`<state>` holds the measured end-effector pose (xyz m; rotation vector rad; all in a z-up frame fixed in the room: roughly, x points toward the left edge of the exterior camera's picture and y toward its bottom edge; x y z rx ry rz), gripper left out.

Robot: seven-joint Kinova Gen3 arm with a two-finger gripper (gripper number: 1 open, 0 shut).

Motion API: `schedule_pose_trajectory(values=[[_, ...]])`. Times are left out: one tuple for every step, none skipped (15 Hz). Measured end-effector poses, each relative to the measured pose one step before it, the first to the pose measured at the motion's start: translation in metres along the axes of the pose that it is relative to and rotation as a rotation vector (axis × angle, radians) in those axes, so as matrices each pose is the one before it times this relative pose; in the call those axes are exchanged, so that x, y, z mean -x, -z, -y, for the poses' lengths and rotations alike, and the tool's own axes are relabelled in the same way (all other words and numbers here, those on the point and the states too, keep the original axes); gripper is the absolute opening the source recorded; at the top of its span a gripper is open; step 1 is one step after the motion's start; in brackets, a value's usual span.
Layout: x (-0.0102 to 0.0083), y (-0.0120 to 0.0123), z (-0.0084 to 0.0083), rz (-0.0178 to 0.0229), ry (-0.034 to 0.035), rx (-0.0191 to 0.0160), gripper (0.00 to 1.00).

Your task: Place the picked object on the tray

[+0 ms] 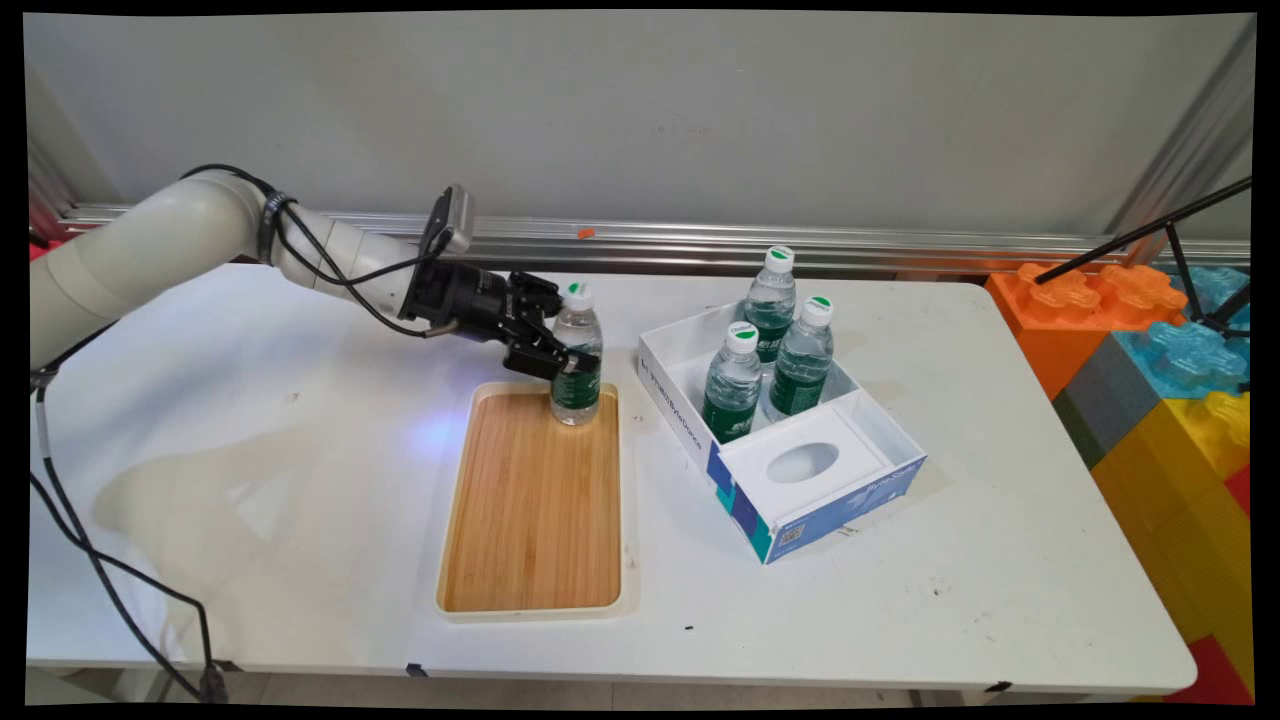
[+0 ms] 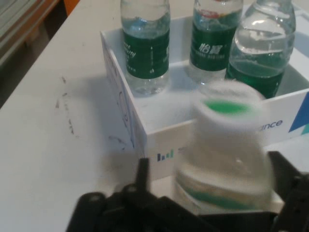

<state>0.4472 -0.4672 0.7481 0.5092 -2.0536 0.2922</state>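
Observation:
A clear water bottle [image 1: 578, 398] with a green label and white cap stands upright at the far end of a wooden tray [image 1: 535, 520]. My gripper [image 1: 565, 338] reaches in from the left to the bottle, open, with one finger on each side of it. In the hand view the bottle [image 2: 227, 145] fills the space between the fingers; the left finger [image 2: 142, 171] stands a little apart from it and the right finger [image 2: 285, 169] is at its edge.
Right of the tray stands a white and blue open box [image 1: 680, 420] holding three more upright bottles [image 1: 733, 385], also seen straight ahead in the hand view [image 2: 145, 48]. Large coloured blocks [image 1: 1150, 360] and a black stand are at the table's right end.

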Motion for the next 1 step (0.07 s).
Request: schedule_pose_trajectory(values=[[0.00081,-0.00066,0.00014,-0.00024,-0.00098,-0.00058,1.00]])
